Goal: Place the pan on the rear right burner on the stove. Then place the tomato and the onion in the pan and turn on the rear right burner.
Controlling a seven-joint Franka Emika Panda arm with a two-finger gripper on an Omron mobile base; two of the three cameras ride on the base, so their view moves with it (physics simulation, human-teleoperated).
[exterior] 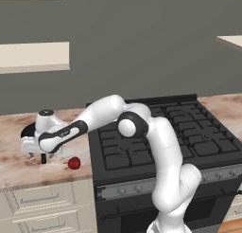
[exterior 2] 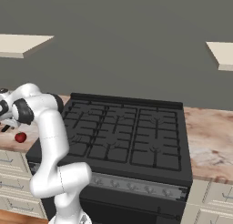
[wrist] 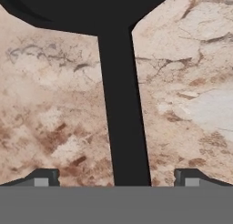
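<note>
Now the stove (exterior: 189, 132) is the landmark: its rear right burner (exterior 2: 157, 119) has nothing on it. The pan (wrist: 68, 9) lies on the marble counter (wrist: 182, 104) left of the stove, near the tomato (exterior: 73, 163). To do this step well, the gripper (wrist: 116, 180) should descend straight, with the pan handle (wrist: 123, 118) centred between the fingers, then close firmly. The gripper is fully spread, straddles the handle and holds nothing.

Down the middle of the frame runs the pan's (wrist: 86, 11) straight black handle (wrist: 123, 109), its round body spread across the top edge. Marbled tan counter (wrist: 50, 114) lies either side. The gripper (wrist: 116, 178) tips stand wide apart, straddling the handle at the bottom.
</note>
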